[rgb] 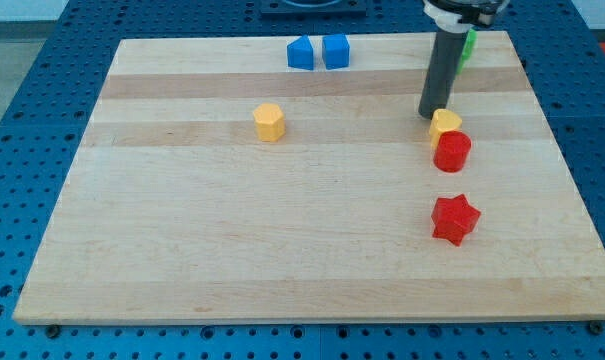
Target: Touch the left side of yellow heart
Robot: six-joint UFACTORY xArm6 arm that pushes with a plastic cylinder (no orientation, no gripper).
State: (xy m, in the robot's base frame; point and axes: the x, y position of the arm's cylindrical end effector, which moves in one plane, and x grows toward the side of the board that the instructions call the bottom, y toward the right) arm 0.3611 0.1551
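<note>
The yellow heart [446, 123] is sitting on the wooden board [312, 250], over towards the view's right and a little above the middle, and from here it is showing as a small rounded lump; I cannot tell which way its point is facing, nor whether it is lying longer one way than another. The dark rod is coming down from the view's top, and my tip [429, 114] is resting at the heart's upper left edge, touching it or so near that no gap is showing. There is no pincer on this arm, only the plain rod, so nothing is being clenched or let go. A red cylinder [452, 152] is standing right against the heart on its lower side, towards the view's bottom, apparently touching it. Farther down the same side a red star [454, 219] is lying well apart from both. A second yellow block [269, 122], roughly hexagonal, is lying well off to the view's left at about the heart's height, with bare board between them. Two blue blocks [318, 52] are sitting side by side near the top edge, just beside one another. A green block [468, 46] is peeking out behind the rod at the top right, mostly hidden, its shape unclear. The board is lying on a blue perforated table [42, 90].
</note>
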